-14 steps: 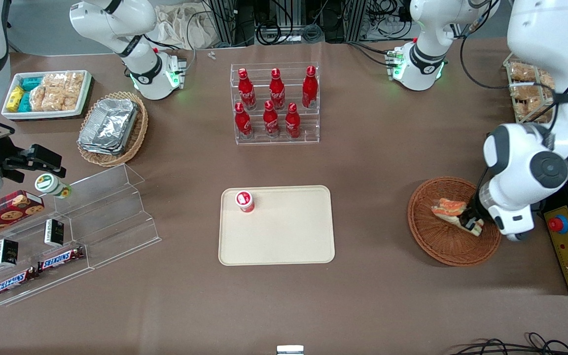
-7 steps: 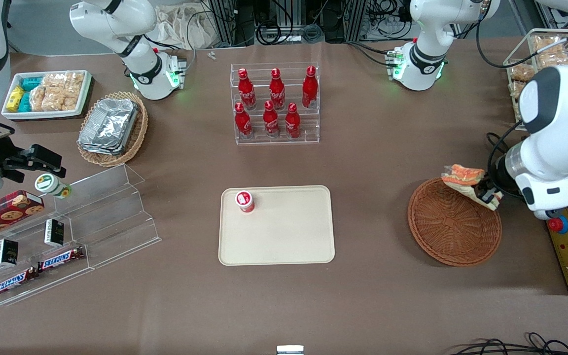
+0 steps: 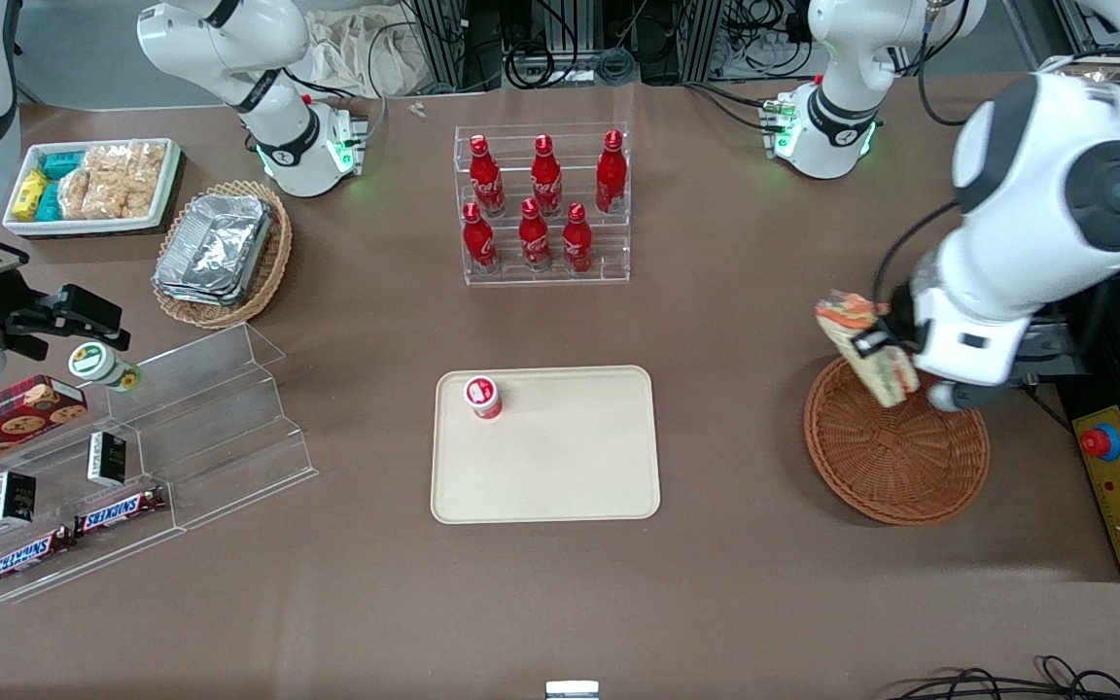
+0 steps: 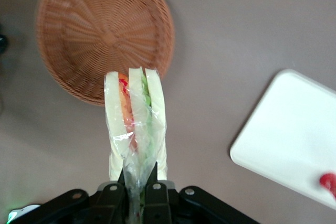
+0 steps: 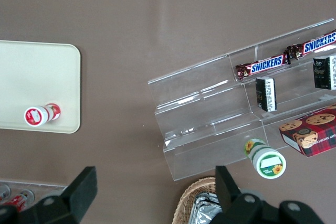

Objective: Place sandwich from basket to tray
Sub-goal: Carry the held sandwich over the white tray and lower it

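Two Snickers bars (image 3: 74,535) shelved; pincer (image 4: 140,188) clamps sandwich (image 4: 135,116) above basket (image 3: 895,457).

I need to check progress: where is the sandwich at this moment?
The sandwich is held in the shut end effector, lifted above the rim of the basket that is farther from the front camera, not yet over the tray.

**Around the table**

You've got six red cola bottles (image 3: 541,206) standing in a clear acrylic rack (image 3: 545,267). A pale wicker basket of foil containers (image 3: 220,251) sits near a stepped acrylic shelf with Snickers bars (image 3: 74,533).
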Controlling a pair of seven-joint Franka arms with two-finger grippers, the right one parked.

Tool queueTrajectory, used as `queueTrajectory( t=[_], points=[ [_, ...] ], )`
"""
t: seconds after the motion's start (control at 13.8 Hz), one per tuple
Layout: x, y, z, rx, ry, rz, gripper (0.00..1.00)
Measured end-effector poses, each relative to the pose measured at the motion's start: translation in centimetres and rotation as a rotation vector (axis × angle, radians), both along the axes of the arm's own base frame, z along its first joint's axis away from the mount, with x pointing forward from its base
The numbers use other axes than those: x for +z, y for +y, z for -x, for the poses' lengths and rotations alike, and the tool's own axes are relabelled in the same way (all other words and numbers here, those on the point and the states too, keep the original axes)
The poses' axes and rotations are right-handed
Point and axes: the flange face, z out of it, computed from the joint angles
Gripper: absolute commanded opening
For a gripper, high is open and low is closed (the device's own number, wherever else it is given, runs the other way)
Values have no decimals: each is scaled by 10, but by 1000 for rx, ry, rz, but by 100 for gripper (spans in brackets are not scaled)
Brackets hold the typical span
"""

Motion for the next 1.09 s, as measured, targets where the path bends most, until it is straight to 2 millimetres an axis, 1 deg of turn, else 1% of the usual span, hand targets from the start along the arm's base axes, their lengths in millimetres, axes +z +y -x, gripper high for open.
queueTrajectory(
  t=[0.15, 0.22, 0.29, 0.58, 0.73, 0.87, 1.09],
  points=[
    [-12, -40, 6, -78, 5, 25, 0],
    [-17, -58, 8, -118, -3, 42, 0],
    [-22, -71, 8, -162, -13, 60, 0],
    [-25, -97, 0, -318, -56, 116, 0],
    [-33, -125, 4, -364, -91, 137, 0],
    [-54, -152, 4, -396, -108, 162, 0],
    [-96, -181, -2, -412, -145, 167, 0]
  ],
)
